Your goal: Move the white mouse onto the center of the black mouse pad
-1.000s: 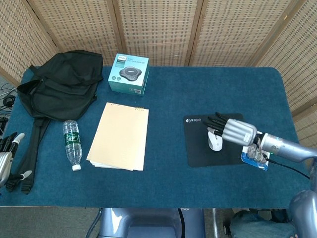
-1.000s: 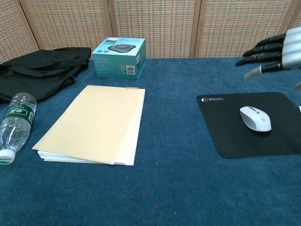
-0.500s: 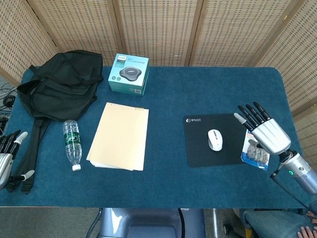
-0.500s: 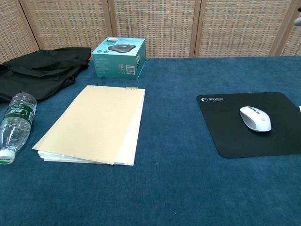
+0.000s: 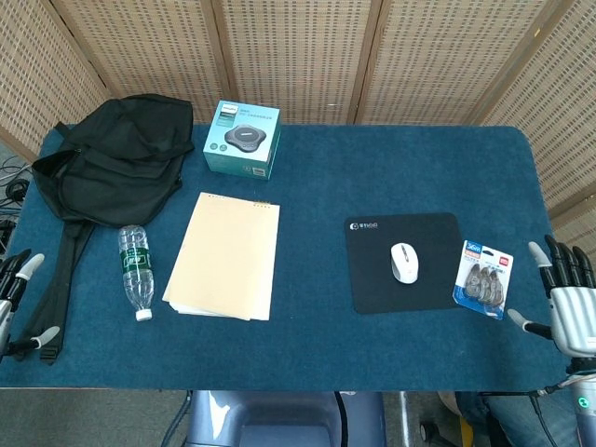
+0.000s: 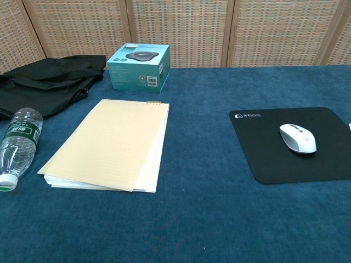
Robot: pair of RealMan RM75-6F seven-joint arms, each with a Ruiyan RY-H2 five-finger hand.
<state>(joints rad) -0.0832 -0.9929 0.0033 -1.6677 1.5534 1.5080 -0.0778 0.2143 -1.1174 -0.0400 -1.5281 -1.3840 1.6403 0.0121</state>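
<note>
The white mouse [image 5: 403, 262] lies near the middle of the black mouse pad [image 5: 372, 279], free of any hand; the chest view shows the mouse [image 6: 298, 137] on the pad [image 6: 274, 159] too. My right hand [image 5: 570, 304] hangs off the table's right front corner, fingers spread, holding nothing, well to the right of the pad. My left hand [image 5: 9, 291] is at the far left edge beside the table, only partly in view, its fingers apart and empty. Neither hand appears in the chest view.
A blister pack [image 5: 483, 277] lies just right of the pad. A yellow notepad [image 5: 225, 254], a water bottle [image 5: 136, 270], a teal box [image 5: 242, 139] and a black bag [image 5: 116, 158] occupy the left and middle. Wicker screens stand behind.
My right hand has drawn back from above the mouse, rightward and toward the front, off the table's edge. The mouse stays on the pad. My left hand has slid slightly further out at the left edge.
</note>
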